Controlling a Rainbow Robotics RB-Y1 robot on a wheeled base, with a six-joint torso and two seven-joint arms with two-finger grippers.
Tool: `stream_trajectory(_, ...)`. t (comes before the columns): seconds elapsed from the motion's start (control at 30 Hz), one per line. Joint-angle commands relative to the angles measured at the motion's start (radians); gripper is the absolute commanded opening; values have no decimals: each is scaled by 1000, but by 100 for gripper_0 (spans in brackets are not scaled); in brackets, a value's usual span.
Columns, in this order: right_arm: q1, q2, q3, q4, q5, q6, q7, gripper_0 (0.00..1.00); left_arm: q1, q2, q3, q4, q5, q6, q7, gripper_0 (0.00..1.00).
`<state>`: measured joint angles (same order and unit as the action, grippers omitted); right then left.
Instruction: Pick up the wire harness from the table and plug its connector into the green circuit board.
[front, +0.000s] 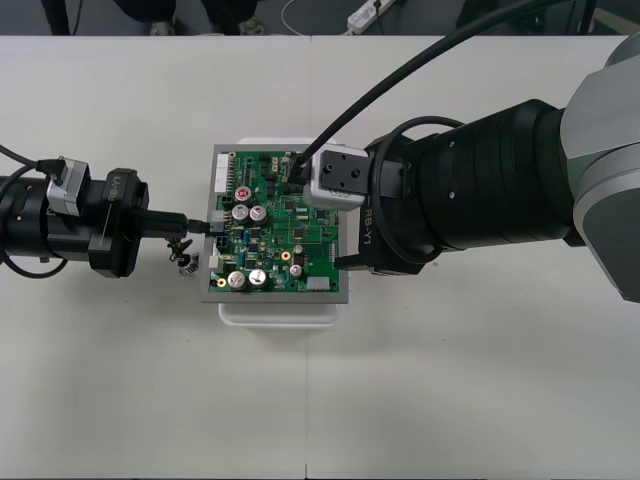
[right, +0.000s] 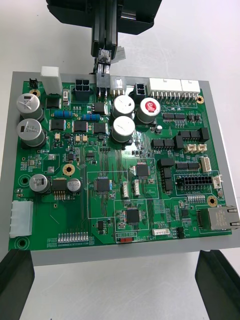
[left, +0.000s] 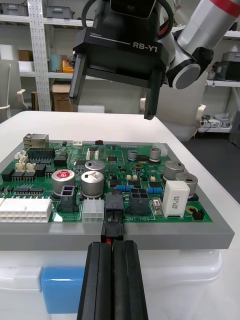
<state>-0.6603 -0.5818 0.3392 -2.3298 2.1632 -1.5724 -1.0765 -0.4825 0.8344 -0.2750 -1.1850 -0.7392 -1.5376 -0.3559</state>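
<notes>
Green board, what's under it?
A grey plate shows around the board's edges, and a white base sticks out beneath that. How they join under the board is covered.

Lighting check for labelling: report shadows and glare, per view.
Front view: the right arm throws soft shadow on the table. Right wrist view: capacitor tops on the green circuit board glint. Left wrist view: white base shaded below the board.

SURFACE: plain light rectangular table (front: 450, 380) | ON IT: white box-shaped plastic base (front: 280, 312), near the middle, topped by a grey plate (front: 270, 297) | ALSO: small wire harness (front: 182, 250), thin dark wires and angular pale grey connector, on the tabletop just beside the base's left side
</notes>
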Motion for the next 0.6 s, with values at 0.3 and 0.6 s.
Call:
stream_trajectory(0.3, 7, 16, 11, -29, -8, 2, 21, 94, -45, -21, -12, -27, 30, -33, -43, 0)
stream_trajectory(0.6, 7, 16, 3, -28, -13, 2, 17, 94, -45, -21, -12, -27, 24, -33, -40, 0)
